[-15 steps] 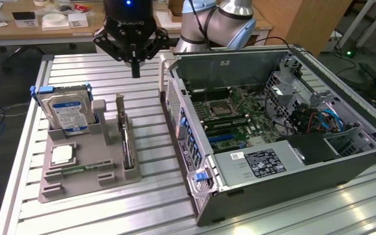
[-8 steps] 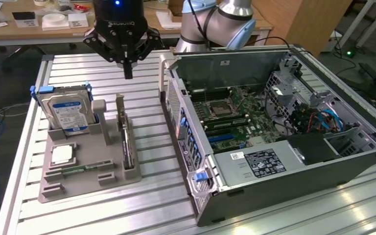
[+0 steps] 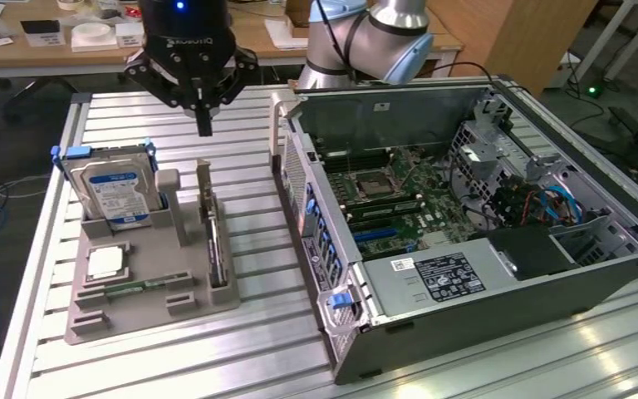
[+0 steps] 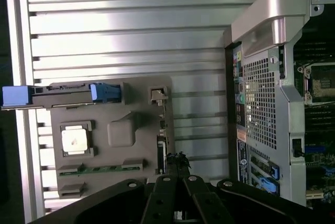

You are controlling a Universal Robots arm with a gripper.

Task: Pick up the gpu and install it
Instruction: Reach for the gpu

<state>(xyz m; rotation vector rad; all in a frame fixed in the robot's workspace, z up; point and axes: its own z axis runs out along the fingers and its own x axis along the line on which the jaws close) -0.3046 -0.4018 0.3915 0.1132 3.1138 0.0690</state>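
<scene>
Tool (image 3: 203,125), pressed together and empty, hovers above the holder (image 3: 130,312). The gpu (image 3: 213,237) stands upright in the holder, neither picked nor installed yet.

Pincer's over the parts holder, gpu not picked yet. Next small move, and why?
Probably open the pincer before going lower. Its fingers are shut on nothing, and it hovers above the gpu, which stands on edge in the gray holder, untouched. Shut fingers likely couldn't straddle the card's top edge.

Black gripper (image 3: 203,129); blue-labelled hard drive (image 3: 117,193); grey holder (image 3: 130,314); silvery ribbed table (image 3: 255,353).
</scene>
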